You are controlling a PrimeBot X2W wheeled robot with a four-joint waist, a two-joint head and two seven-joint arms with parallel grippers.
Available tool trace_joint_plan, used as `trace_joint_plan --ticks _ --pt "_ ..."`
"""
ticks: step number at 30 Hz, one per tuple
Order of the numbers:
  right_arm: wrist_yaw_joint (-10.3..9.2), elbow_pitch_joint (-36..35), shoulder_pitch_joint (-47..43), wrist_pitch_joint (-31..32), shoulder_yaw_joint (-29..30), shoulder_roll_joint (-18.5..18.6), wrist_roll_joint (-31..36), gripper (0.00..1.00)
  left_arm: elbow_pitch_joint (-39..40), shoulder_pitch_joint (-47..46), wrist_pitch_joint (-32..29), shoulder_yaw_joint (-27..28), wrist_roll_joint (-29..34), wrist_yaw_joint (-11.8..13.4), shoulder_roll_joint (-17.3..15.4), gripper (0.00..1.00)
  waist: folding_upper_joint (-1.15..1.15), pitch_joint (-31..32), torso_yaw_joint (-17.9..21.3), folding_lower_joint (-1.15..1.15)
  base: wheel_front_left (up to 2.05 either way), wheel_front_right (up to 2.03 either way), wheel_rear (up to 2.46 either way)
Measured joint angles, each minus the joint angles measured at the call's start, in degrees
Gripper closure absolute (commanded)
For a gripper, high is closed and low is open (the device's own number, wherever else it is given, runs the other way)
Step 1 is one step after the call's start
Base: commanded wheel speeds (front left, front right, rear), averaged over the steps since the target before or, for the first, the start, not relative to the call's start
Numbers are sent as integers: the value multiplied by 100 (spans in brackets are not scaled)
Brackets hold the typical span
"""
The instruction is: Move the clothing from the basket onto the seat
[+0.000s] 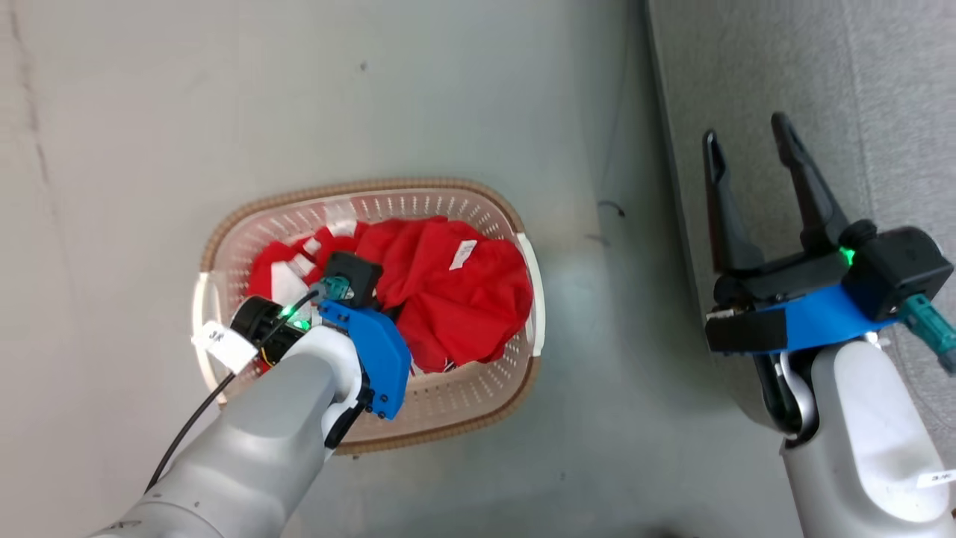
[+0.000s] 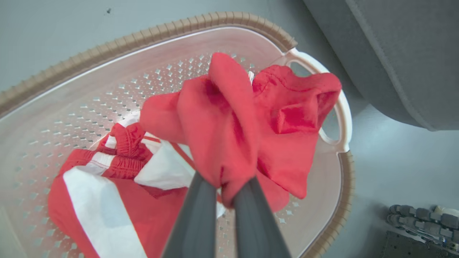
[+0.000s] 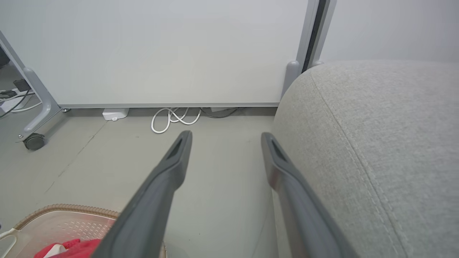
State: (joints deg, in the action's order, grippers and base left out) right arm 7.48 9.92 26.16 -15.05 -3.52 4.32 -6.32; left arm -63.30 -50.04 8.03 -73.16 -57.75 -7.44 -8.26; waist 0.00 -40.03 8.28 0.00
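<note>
The cream basket (image 1: 358,187) with a brown rim stands on the floor and holds two bright red garments. My left arm reaches down into it. In the left wrist view my left gripper (image 2: 224,184) is shut on a fold of the plain red garment (image 2: 229,118), which is bunched and raised above the basket (image 2: 143,36). The red and white striped garment (image 2: 93,190) lies on the basket bottom beside it. A white tag (image 1: 463,254) shows on the plain red garment (image 1: 455,299). My right gripper (image 1: 745,131) is open and holds nothing, over the edge of the grey sofa (image 1: 859,90).
The sofa (image 3: 376,143) rises right of the basket (image 3: 64,208), with a strip of grey floor between. At the far wall lie a coiled white cable (image 3: 172,118) and a caster (image 3: 34,141) of a wheeled stand. Part of my base (image 2: 419,215) shows low on the right.
</note>
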Motion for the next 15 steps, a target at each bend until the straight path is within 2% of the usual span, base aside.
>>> trace_joint_plan --ticks 15 --pt "0 334 -618 0 24 7 63 0 348 417 672 85 -530 0 -223 100 0 1315 -172 -1 0 0 0"
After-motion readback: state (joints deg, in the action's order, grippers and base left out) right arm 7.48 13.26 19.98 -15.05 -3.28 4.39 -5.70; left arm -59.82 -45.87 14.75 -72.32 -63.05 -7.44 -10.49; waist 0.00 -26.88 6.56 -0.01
